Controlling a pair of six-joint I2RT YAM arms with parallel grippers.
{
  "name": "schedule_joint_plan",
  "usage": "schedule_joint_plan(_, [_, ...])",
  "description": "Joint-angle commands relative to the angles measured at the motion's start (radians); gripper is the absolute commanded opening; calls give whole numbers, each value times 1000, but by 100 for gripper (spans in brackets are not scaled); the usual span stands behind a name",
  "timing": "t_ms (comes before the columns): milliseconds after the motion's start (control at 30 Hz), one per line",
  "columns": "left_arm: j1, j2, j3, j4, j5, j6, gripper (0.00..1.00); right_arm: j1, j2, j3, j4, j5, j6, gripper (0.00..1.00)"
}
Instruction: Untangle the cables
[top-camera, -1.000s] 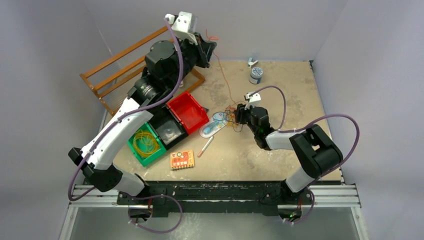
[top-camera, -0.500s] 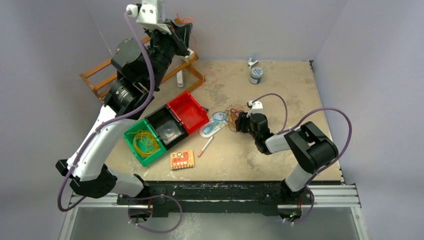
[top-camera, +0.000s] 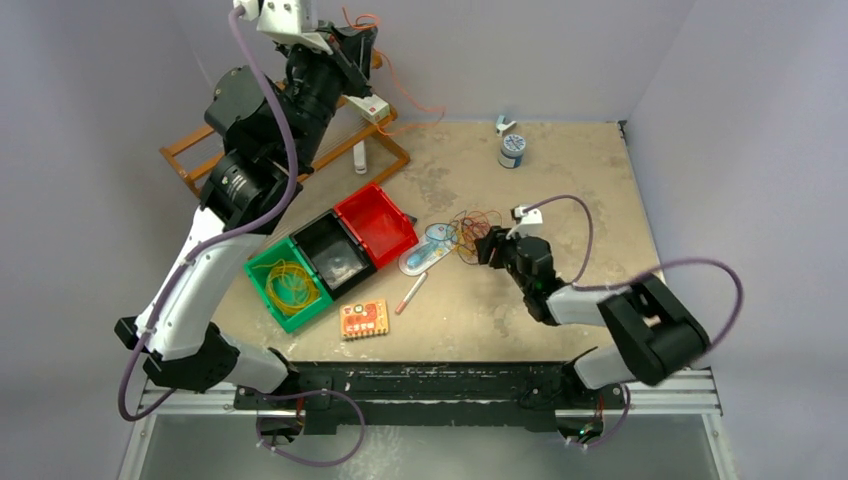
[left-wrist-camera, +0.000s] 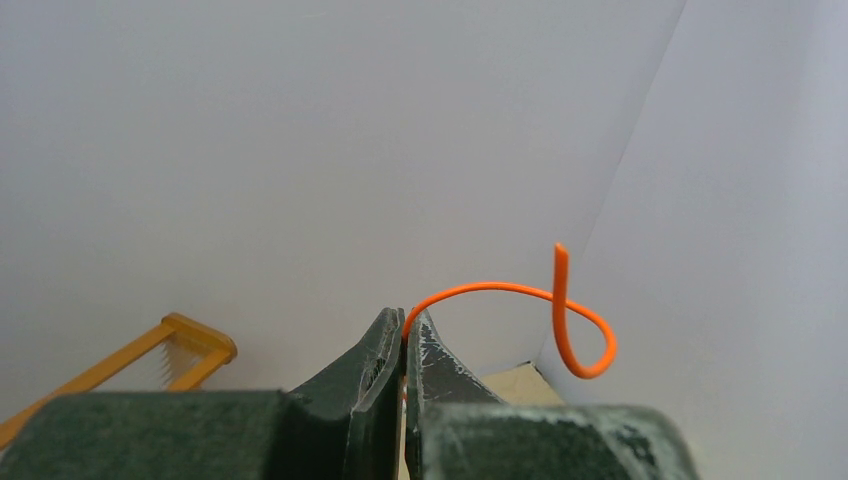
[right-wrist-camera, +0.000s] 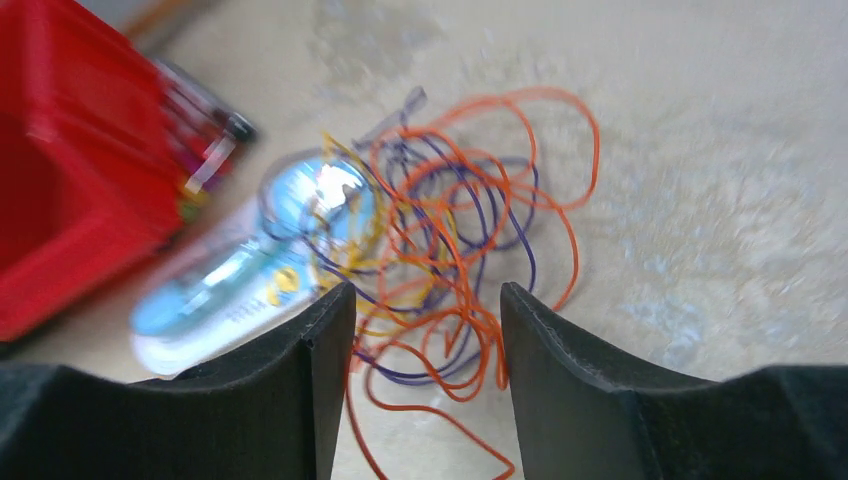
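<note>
Pull-out done: holding 1 orange cable (left-wrist-camera: 558, 290) clamped tight in left gripper (left-wrist-camera: 404, 320) high at 11 o'clock, with right gripper (right-wrist-camera: 425, 300) spread open just above tangle (right-wrist-camera: 455, 270) mid-table, at 3 o'clock of blue-white packet (right-wrist-camera: 240, 280); next, probably lay freed cable aside.

The left arm (top-camera: 210, 260) stands tall on the left of the top view. It rises from its base at the lower left and bends over near the upper left corner, wrist angled up and to the right. The left gripper (left-wrist-camera: 404, 335) has its jaws pressed together, pinching an orange cable (left-wrist-camera: 480, 287). The right arm (top-camera: 650, 330) sits low at the lower right, folded sharply at the elbow, with its forearm reaching toward the middle of the frame. The right gripper (right-wrist-camera: 425, 300) points nearly level to the left with its jaws spread apart.
</note>
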Motion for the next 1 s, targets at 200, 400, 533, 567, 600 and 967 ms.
schedule_joint_plan(200, [4,22,-23,-76,-114,48,0,-5,-511,-1,-132,-56,-170,60])
schedule_joint_plan(400, [5,5,-130,-99,-191,37,0,-5,-628,1,-157,-66,-189,61])
schedule_joint_plan(533, [14,-8,-214,-107,-223,41,0,-5,-642,12,-140,-79,-197,61])
schedule_joint_plan(567, [17,-10,-226,-112,-223,38,0,-4,-642,14,-139,-85,-199,61])
schedule_joint_plan(600, [22,-13,-245,-115,-220,34,0,-5,-640,19,-138,-89,-202,61])
schedule_joint_plan(967, [149,-63,-459,-96,-114,-53,0,-4,-589,40,-126,-98,-210,61])
